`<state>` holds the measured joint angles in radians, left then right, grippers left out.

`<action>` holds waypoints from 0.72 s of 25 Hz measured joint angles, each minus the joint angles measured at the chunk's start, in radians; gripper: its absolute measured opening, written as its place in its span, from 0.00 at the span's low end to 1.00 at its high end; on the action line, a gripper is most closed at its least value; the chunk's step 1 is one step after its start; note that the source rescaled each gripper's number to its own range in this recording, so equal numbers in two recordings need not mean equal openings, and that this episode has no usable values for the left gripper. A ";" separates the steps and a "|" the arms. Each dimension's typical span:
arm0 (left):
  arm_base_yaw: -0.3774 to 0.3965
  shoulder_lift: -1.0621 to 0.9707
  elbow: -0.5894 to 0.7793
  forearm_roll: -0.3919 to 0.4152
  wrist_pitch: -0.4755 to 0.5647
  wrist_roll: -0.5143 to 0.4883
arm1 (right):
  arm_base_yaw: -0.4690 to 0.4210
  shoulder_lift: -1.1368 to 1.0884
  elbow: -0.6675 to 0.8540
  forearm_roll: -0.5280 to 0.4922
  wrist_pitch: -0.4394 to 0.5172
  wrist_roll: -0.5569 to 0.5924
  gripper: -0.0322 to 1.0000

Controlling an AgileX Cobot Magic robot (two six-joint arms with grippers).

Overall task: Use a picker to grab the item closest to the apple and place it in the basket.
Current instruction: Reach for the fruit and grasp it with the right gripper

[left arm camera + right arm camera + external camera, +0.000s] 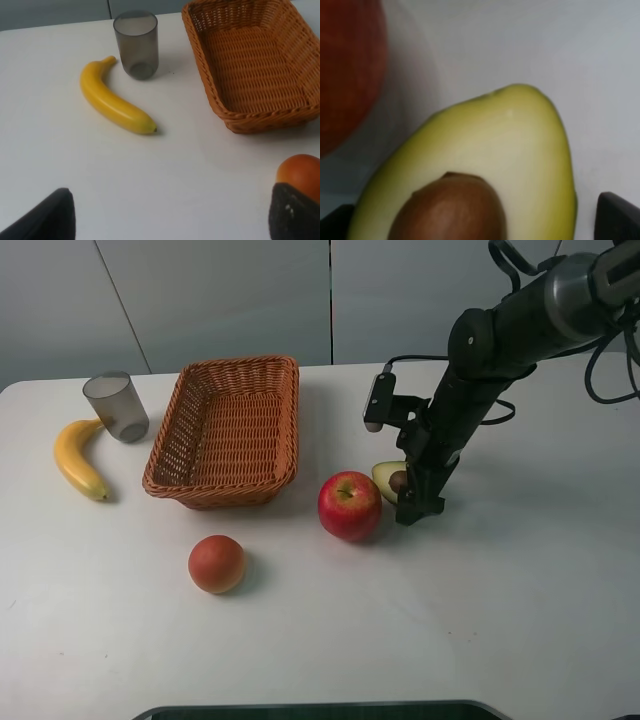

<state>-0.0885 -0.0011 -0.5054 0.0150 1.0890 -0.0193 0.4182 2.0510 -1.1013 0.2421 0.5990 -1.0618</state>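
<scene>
1. Dark strip (pixel 320 710) at the counter's (pixel 500 620) near edge, well in front of the apple (pixel 349 505). It is cut off by the frame, and its nature cannot be told.

2. Round orange-red fruit (pixel 217 563), in front of the apple and well to its left in the high view.

3. Apple. Red, upright, dimple on top.

4. Avocado half (pixel 386 476), cut face and stone up, just behind the apple on its right. Whether the two touch cannot be told. It is the nearest thing to the apple, so it is judged to be the item to lift.

5. Right pincer (pixel 410 502), down at the counter over the avocado, on the side away from the apple. Its jaws are spread wide, one fingertip (pixel 619 216) is clear of the rind, and nothing is gripped.
   - The step in hand, by judgement, is closing on the avocado.
   - To do it well, straddle the broad part (the narrow end would likely slip free), keep the tips low, close gently and leave the apple undisturbed.
   - In the high view the pincer hides the avocado's far edge, and the wrist view is blurred.

6. Wicker basket (pixel 225 430), behind the apple to its left, well apart.

7. Banana (pixel 78 457) and grey cup (pixel 116 406), far left of the apple, beyond the basket.

8. Left pincer (pixel 172 215), wide and holding nothing. It is absent from the high view, so its place relative to the apple is unfixed.
</scene>
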 joint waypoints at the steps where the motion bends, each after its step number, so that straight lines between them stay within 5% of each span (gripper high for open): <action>1: 0.000 0.000 0.000 0.000 0.000 0.000 | 0.002 0.000 0.000 0.001 -0.005 0.000 1.00; 18: 0.000 0.000 0.000 0.000 0.000 0.000 | 0.010 0.014 0.000 0.027 -0.027 0.006 1.00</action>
<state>-0.0885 -0.0011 -0.5054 0.0150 1.0890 -0.0193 0.4280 2.0654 -1.1013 0.2693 0.5716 -1.0555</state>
